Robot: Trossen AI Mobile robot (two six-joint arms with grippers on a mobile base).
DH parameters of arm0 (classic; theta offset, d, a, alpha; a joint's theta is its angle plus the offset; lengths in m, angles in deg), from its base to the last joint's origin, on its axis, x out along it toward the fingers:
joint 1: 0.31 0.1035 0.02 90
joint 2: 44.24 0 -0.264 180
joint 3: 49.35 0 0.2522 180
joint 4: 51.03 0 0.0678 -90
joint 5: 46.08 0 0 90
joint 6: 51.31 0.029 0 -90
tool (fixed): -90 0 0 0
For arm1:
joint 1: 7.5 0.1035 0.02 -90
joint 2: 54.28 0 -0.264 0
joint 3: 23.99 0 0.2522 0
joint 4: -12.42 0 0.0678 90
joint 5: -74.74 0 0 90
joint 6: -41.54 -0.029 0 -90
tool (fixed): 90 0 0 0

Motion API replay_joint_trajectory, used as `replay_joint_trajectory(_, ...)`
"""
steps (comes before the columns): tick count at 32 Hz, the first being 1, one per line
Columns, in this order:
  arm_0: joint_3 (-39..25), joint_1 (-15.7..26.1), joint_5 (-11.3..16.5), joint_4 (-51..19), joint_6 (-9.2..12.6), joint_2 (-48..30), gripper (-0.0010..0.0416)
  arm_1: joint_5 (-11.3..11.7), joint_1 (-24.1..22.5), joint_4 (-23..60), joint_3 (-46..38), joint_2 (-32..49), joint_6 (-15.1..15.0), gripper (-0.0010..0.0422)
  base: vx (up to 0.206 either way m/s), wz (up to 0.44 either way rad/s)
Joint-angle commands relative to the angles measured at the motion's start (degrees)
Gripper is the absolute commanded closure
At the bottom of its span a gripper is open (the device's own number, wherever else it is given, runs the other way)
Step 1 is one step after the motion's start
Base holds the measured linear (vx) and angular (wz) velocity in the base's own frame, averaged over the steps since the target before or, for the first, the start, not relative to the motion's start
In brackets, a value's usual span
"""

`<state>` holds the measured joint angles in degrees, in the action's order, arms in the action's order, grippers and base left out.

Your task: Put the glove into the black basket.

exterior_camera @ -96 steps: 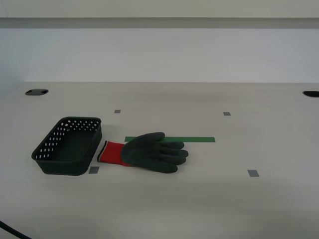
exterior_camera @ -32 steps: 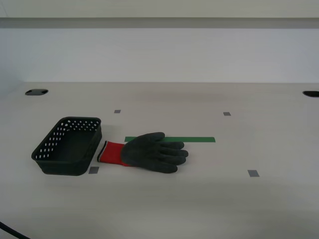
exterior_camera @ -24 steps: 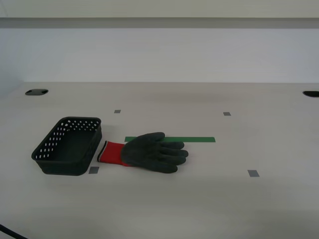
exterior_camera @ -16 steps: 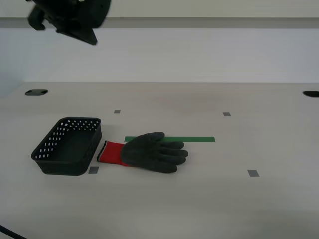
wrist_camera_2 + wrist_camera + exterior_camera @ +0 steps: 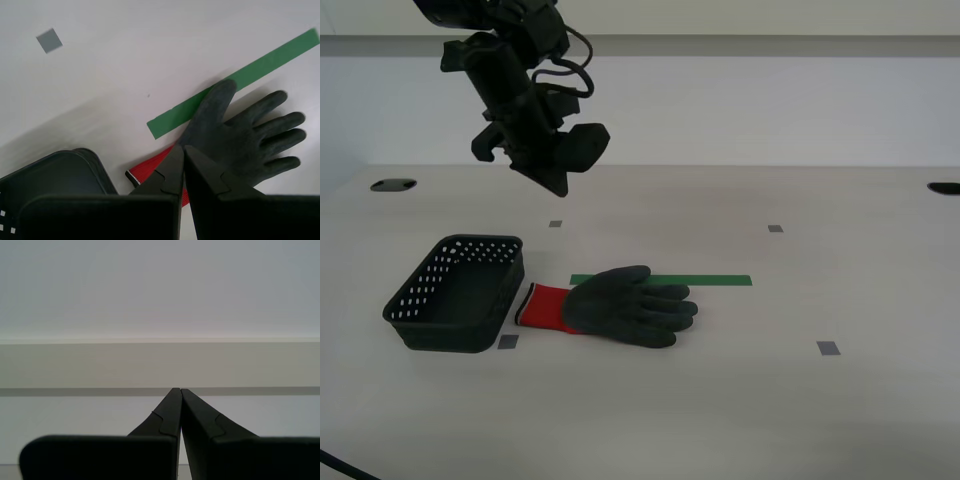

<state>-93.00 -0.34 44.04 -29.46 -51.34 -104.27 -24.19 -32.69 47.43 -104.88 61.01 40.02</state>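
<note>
A: Contents of the small black perforated plastic basket (image 5: 458, 293)?

B: Nothing visible inside; the floppy dark-grey work glove with red knit cuff (image 5: 615, 305) lies flat on the pale table (image 5: 770, 400), cuff just beside the basket's wall, partly over a green tape strip (image 5: 715, 280).

A: Claws?

B: My second gripper (image 5: 183, 152) pinched together, empty, high above the glove; my first gripper (image 5: 180, 392) likewise pinched, facing a wall.

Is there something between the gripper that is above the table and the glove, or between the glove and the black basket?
Nothing visible blocks either path. My second gripper hangs shut in open air above the glove, with nothing between them. The glove's red cuff lies right beside the black basket, with no object between them.
</note>
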Motion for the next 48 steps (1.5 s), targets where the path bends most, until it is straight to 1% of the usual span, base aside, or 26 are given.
replay_joint_trajectory(1,-0.1,0.0,-0.1,0.2,0.0,0.0,0.0405,-0.1,-0.7,7.0,-4.3,4.8,-6.2,0.0412,0.0,0.0)
replay_joint_trajectory(2,-0.1,0.0,-0.1,0.1,0.0,0.0,0.0405,-0.1,-0.9,10.1,-5.9,6.9,-9.6,0.0412,0.0,0.0)
replay_joint_trajectory(5,-0.1,0.0,-0.1,0.1,0.0,0.0,0.0405,-0.1,-1.6,15.9,-8.4,11.0,-16.8,0.0412,0.0,0.0)
replay_joint_trajectory(7,-0.1,0.0,-0.1,0.1,0.0,0.0,0.0405,-0.1,-1.6,16.5,-8.7,12.6,-19.3,0.0412,0.0,0.0)
replay_joint_trajectory(10,-0.1,0.0,-0.1,0.1,0.0,0.0,0.0405,0.0,-1.6,16.9,-8.4,14.3,-24.5,0.0412,0.0,0.0)
replay_joint_trajectory(14,-0.1,0.0,-0.1,0.1,0.0,0.0,0.0405,0.5,-1.5,17.9,-8.0,14.6,-29.4,0.0412,0.0,0.0)
replay_joint_trajectory(15,-0.1,0.0,-0.1,0.1,0.0,0.0,0.0405,0.5,-1.6,17.9,-7.7,14.6,-32.3,0.0412,0.0,0.0)
replay_joint_trajectory(16,-0.1,0.0,-0.1,0.1,0.0,0.0,0.0405,0.6,-1.6,17.7,-7.7,14.6,-33.4,0.0412,0.0,0.0)
replay_joint_trajectory(17,-0.1,0.0,-0.1,0.1,0.0,0.0,0.0405,0.6,-1.6,17.4,-7.7,14.6,-33.0,0.0412,0.0,0.0)
replay_joint_trajectory(18,-0.1,0.0,-0.1,0.1,0.0,0.0,0.0405,1.6,-1.6,16.3,-7.7,14.6,-30.7,0.0412,0.0,0.0)
replay_joint_trajectory(19,-0.1,0.0,-0.1,0.1,0.0,0.0,0.0405,2.5,-1.6,15.7,-7.7,14.7,-29.5,0.0412,0.0,0.0)
replay_joint_trajectory(20,-0.1,0.0,-0.1,0.1,0.0,0.0,0.0405,4.5,-1.6,14.8,-7.7,14.8,-27.6,0.0412,0.0,0.0)
replay_joint_trajectory(21,-0.1,0.0,-0.1,0.1,0.0,0.0,0.0405,5.4,-1.5,14.5,-7.7,14.8,-27.2,0.0412,0.0,0.0)
replay_joint_trajectory(27,-0.1,0.0,-0.1,0.1,0.0,0.0,0.0405,5.7,-1.5,12.6,-7.4,14.8,-26.1,0.0411,0.0,0.0)
replay_joint_trajectory(29,-0.1,0.0,-0.1,0.1,0.0,0.0,0.0405,5.7,-1.5,12.1,-7.1,14.8,-26.3,0.04,0.0,0.0)
replay_joint_trajectory(33,-0.1,0.0,-0.1,0.1,0.0,0.0,0.0405,5.7,-1.6,10.3,-5.5,14.8,-26.2,0.0325,0.0,0.0)
replay_joint_trajectory(34,-0.1,0.0,-0.1,0.1,0.0,0.0,0.0405,5.7,-1.5,8.9,-4.3,14.8,-23.5,0.0276,0.0,0.0)
replay_joint_trajectory(36,-0.1,0.0,-0.1,0.1,0.0,0.0,0.0405,5.7,-1.6,8.2,-3.8,14.8,-21.0,0.025,0.0,0.0)
replay_joint_trajectory(37,-0.1,0.0,-0.1,0.1,0.0,0.0,0.0405,5.8,-1.6,7.6,-3.1,14.8,-19.1,0.0223,0.0,0.0)
replay_joint_trajectory(38,-0.1,0.0,-0.1,0.1,0.0,0.0,0.0405,7.2,-1.6,7.2,-2.8,14.8,-17.9,0.0208,0.0,0.0)
replay_joint_trajectory(40,-0.1,0.0,-0.1,0.1,0.0,0.0,0.0405,8.5,-1.6,6.0,-2.3,14.8,-16.8,0.0194,0.0,0.0)
replay_joint_trajectory(42,-0.1,0.0,-0.1,0.1,0.0,0.0,0.0405,8.5,-1.6,5.8,-2.2,14.8,-16.3,0.0191,0.0,0.0)
replay_joint_trajectory(43,-0.1,0.0,-0.1,0.1,0.0,0.0,0.0405,8.5,-1.6,5.7,-2.2,14.8,-14.9,0.0194,0.0,0.0)
replay_joint_trajectory(44,-0.1,0.0,-0.1,0.1,0.0,0.0,0.0405,8.5,-1.6,5.6,-2.2,14.8,-12.7,0.0205,0.0,0.0)
replay_joint_trajectory(47,-0.1,0.0,-0.1,0.1,0.0,0.0,0.0405,8.5,-1.7,5.6,-2.1,14.8,-11.6,0.0222,0.0,0.0)
replay_joint_trajectory(48,-0.1,0.0,-0.1,0.1,0.0,0.0,0.0405,8.5,-1.9,5.8,-2.1,14.8,-10.9,0.0236,0.0,0.0)
